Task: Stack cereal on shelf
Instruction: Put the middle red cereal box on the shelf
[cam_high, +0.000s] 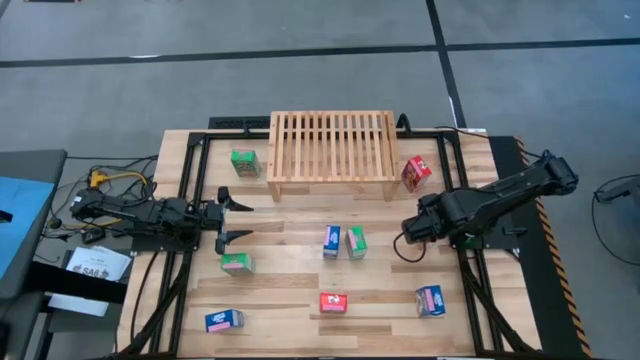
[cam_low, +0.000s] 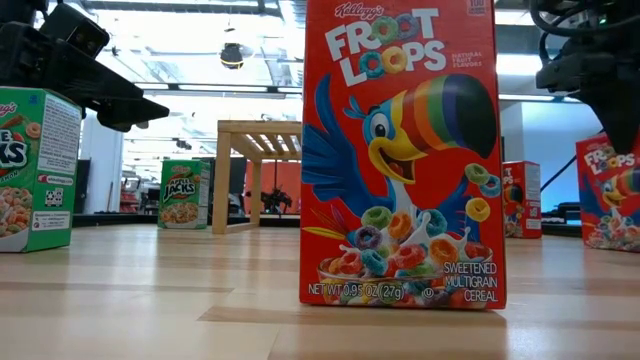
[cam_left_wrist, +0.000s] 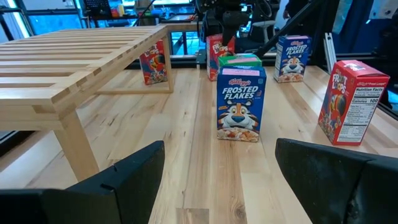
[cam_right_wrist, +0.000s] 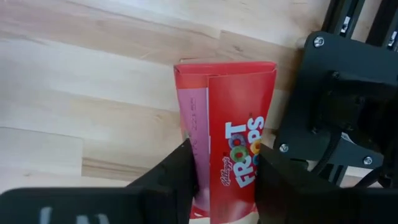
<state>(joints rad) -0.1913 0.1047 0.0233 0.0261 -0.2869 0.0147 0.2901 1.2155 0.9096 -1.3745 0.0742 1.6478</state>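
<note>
The shelf (cam_high: 330, 150) stands at the table's far middle with nothing on its slats. Cereal boxes stand scattered. A green one (cam_high: 244, 163) and a red one (cam_high: 416, 172) flank the shelf. A blue (cam_high: 331, 241) and green (cam_high: 356, 241) pair stands mid-table, with others nearer the front. My right gripper (cam_high: 408, 233) is right of that pair, pointing down, shut on a red box (cam_right_wrist: 227, 124). In the high view the gripper hides this box. My left gripper (cam_high: 232, 215) waits open at the table's left, pointing level toward the blue box (cam_left_wrist: 240, 102). My right gripper pinches the red box between its two fingers, one finger (cam_right_wrist: 180, 177) on each of two opposite sides. It comes from above, pointing down, at the box's upper end (cam_low: 606, 145). The box stands upright, and its bottom (cam_low: 608, 245) looks level with the tabletop.
Black frame rails (cam_high: 190, 200) run along both sides of the table. A black mounting plate (cam_right_wrist: 348, 106) lies close beside the held box. A red box (cam_low: 400, 150) fills the middle of the low view. A green (cam_high: 237, 263), red (cam_high: 333, 302) and two blue boxes (cam_high: 430, 300) (cam_high: 224, 320) dot the near half.
</note>
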